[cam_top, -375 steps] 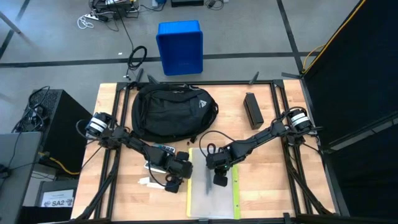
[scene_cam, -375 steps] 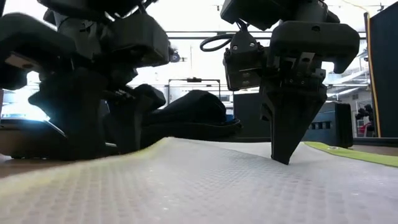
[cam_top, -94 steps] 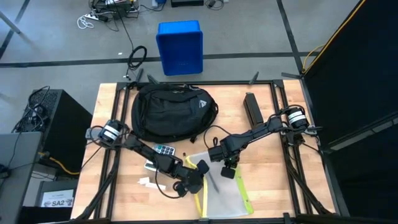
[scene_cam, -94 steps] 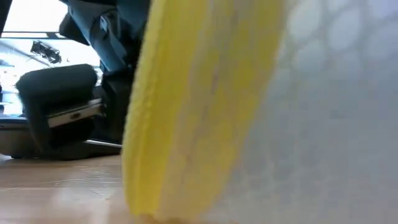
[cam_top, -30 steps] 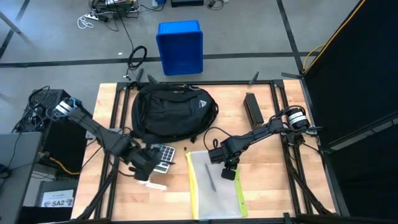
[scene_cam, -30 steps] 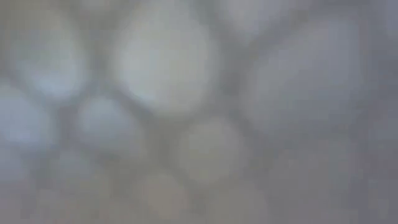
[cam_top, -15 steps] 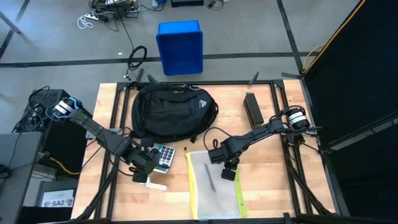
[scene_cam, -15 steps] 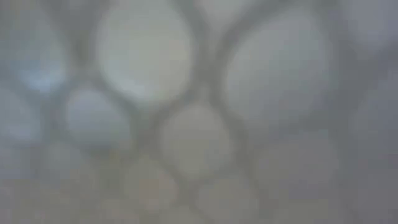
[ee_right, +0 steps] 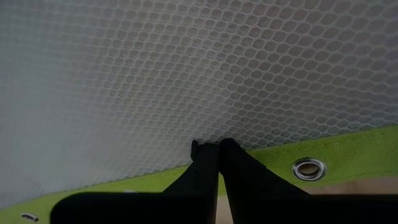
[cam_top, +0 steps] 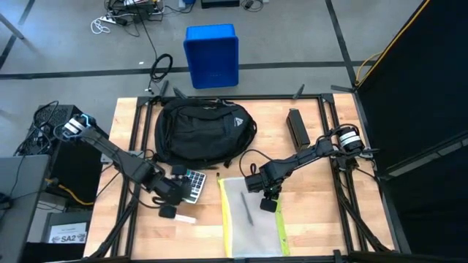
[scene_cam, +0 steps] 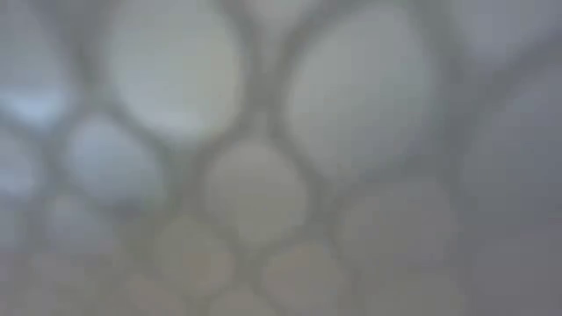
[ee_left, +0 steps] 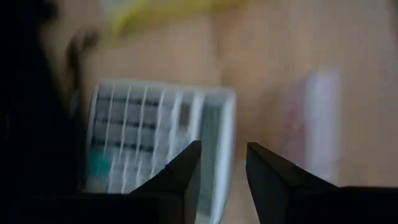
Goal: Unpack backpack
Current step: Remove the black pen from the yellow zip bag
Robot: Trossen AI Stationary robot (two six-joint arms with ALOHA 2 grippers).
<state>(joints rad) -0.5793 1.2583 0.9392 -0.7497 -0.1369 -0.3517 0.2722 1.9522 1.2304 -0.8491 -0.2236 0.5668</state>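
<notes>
Mesh pouch held by its green edge in my right hand, fingers together; left hand, fingers slightly apart, is raised over the table near the calculator.

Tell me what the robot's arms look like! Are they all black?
Mostly, yes. Both arms are dark and thin, built from jointed segments. The left arm and the right arm each have a round silver-white part near the shoulder, and a thin black cable loops beside each. The left gripper and the right gripper each end in two dark, wedge-shaped jaws.
</notes>
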